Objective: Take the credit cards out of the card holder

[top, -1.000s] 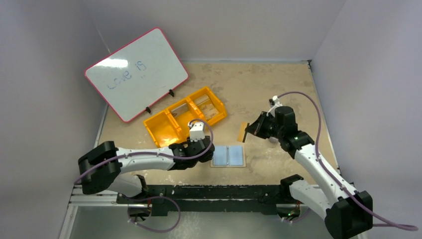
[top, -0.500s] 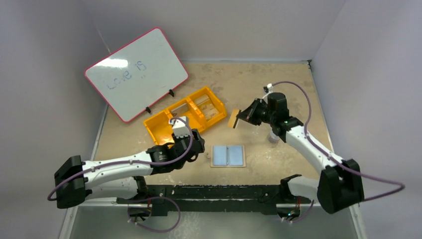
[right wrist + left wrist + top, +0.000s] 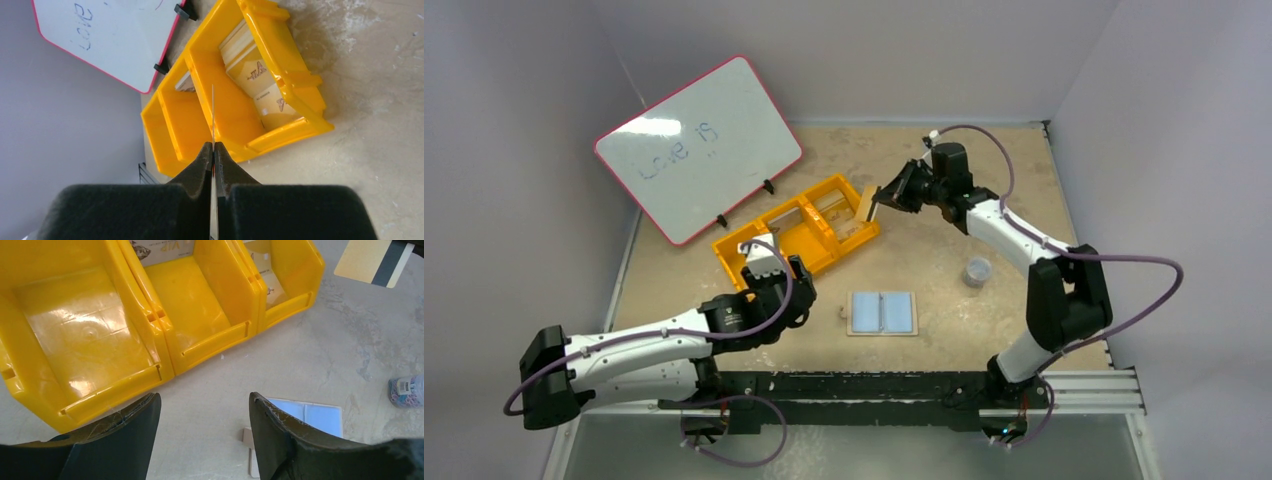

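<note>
**Card swung from holder toward the bin**

Since a second ago the right arm (image 3: 1009, 225) has swung away from the card holder (image 3: 882, 313) and toward the yellow three-compartment bin (image 3: 824, 187). Its jaws are pinched on a tan credit card (image 3: 865, 206) with a dark stripe, held on edge above the bin's right-hand end; the left arm (image 3: 644, 345) has drawn back beside the bin's near left corner, jaws spread wide with nothing between them. The holder lies open on the table just nearward of the bin's right end, showing two bare light-blue panels; flat printed cards already lie in the bin's right-hand compartment; probably only letting go of this card remains.
</note>
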